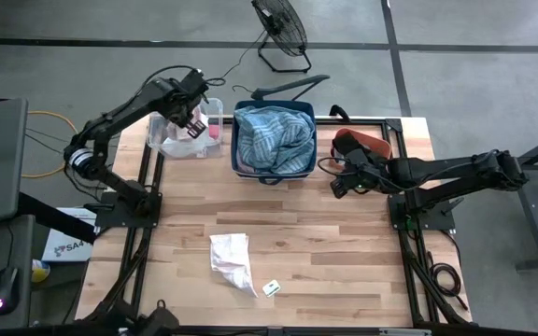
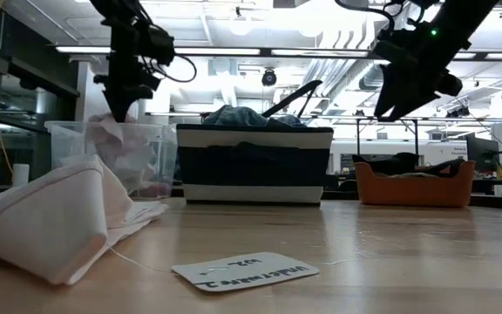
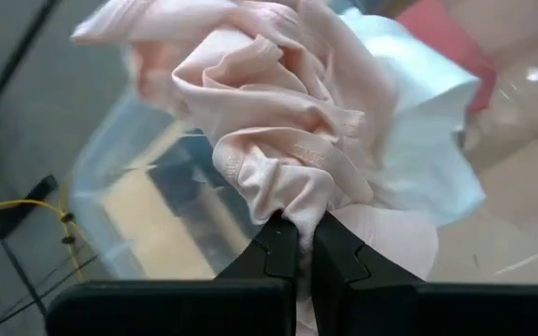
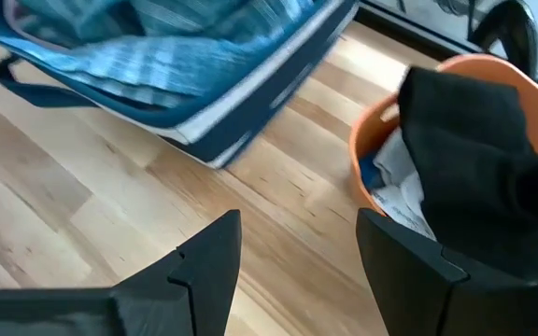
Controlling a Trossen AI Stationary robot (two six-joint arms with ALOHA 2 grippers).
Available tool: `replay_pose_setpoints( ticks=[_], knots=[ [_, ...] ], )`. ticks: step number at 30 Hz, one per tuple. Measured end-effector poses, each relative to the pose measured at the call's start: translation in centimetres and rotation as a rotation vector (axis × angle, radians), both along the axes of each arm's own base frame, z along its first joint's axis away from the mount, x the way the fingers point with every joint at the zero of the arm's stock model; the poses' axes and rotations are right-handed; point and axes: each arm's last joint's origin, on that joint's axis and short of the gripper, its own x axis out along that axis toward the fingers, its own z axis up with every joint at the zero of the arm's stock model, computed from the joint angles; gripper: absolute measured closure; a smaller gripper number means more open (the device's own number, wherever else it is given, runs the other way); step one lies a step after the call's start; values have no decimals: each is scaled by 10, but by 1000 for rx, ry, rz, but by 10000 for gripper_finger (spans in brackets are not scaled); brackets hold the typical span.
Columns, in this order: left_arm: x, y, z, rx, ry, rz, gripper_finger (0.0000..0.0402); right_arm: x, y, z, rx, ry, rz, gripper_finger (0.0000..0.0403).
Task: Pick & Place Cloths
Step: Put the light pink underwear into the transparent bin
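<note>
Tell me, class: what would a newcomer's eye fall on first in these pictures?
Probably the left gripper, jaws shut on a pale pink cloth above the clear bin at the table's far left. Next, the navy basket heaped with teal plaid cloth at far centre.

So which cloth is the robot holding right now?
The pale pink cloth, pinched in the left gripper over the clear bin. The white cloth lies loose on the table; the blue plaid cloth sits in its basket.

"SA4" on the white box [image 1: 64,245] beside the table (handwriting on the paper tag [image 2: 244,269] upside down, roughly "underwear")
</note>
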Motion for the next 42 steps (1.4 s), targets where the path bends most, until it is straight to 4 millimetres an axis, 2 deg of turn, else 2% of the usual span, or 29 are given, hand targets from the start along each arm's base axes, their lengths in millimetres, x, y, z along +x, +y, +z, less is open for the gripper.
replay_pose_setpoints(
  ticks=[11, 23, 26, 33, 38, 42],
  knots=[
    [10, 16, -25, -160, -66, -46, 400, 4, 0, 2, -18, -24, 36, 198],
    [-4, 32, -32, -268, -183, -81, 397, 4, 0, 3, -16, -30, 38, 198],
    [-7, 33, -32, -269, -185, -75, 381, 4, 0, 3, -16, -33, 38, 198],
    [-7, 32, -30, -265, -189, -84, 311, 5, 0, 3, -16, -38, 38, 198],
    [-11, 26, -19, -230, -209, -91, 280, 5, 0, 3, -16, -37, 39, 198],
    [-17, 16, -4, -182, -237, -100, 271, 5, 0, 3, -16, -40, 38, 198]
  ],
)
